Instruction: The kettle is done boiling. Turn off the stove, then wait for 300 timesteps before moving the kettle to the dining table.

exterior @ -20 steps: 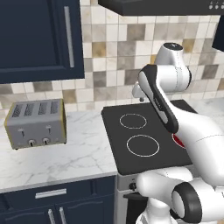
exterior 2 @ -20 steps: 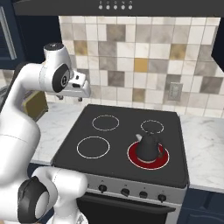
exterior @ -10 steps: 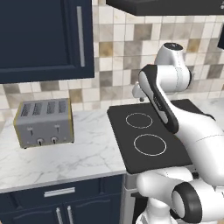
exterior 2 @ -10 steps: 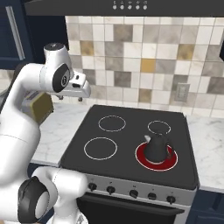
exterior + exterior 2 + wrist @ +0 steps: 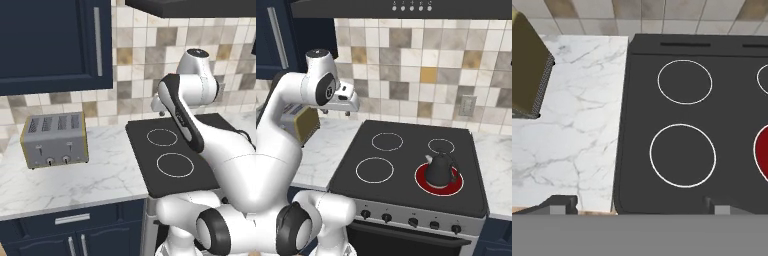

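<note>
The kettle (image 5: 440,169), small and dark with an arched handle, stands on the stove (image 5: 406,170), on its front right burner (image 5: 456,186), which glows red. My gripper (image 5: 342,111) hangs high over the stove's left edge, far to the left of the kettle, pointing down. In the hand view my gripper (image 5: 637,205) is open with nothing between its fingertips (image 5: 561,204); below it lie the stove (image 5: 682,100) with two unlit left rings and a slice of the red burner (image 5: 763,152) at the right edge. Dark knobs (image 5: 412,221) line the oven front. The dining table is out of view.
A grey four-slot toaster (image 5: 55,140) stands on the marble counter (image 5: 90,175) left of the stove (image 5: 167,160). Navy wall cabinets (image 5: 55,40) hang above it, and a range hood (image 5: 406,7) overhangs the cooktop. A tiled wall with an outlet (image 5: 466,106) backs everything.
The whole picture has shifted right in both base views, so the base has driven to the left. The arm's pose looks the same and the gripper stays open.
</note>
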Motion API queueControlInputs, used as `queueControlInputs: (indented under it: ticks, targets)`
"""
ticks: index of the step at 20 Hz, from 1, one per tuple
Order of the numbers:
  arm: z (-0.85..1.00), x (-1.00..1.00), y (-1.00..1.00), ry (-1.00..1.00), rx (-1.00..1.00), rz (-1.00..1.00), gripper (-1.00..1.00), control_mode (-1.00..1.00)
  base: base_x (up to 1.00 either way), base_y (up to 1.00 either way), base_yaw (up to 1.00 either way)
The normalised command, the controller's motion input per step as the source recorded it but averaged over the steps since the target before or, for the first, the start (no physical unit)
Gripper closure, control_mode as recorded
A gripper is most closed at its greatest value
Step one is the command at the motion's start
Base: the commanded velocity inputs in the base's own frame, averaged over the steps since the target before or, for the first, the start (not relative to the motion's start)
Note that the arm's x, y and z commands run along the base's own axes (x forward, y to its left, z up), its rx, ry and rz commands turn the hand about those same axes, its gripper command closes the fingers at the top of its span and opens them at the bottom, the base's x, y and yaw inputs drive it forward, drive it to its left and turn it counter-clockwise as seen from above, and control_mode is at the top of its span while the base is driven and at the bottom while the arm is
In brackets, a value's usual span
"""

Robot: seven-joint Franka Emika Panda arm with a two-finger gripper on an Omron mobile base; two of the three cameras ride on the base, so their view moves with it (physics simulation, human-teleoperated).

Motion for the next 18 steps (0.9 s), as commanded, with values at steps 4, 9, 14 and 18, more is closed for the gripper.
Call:
queueControlInputs:
  ticks: [4,9,14,18]
  targets:
    - [0.0,-0.15,-0.27,-0.08,0.05,-0.03,-1.0,-1.0,0.0,0.0,0.0]
    - [0.0,-0.19,-0.39,-0.07,0.08,-0.05,-1.0,-1.0,0.0,0.0,0.0]
    - [0.0,-0.24,-0.44,-0.06,0.1,-0.06,-1.0,-1.0,0.0,0.0,0.0]
    - [0.0,-0.33,-0.45,-0.04,0.12,-0.07,-1.0,-1.0,0.0,0.0,0.0]
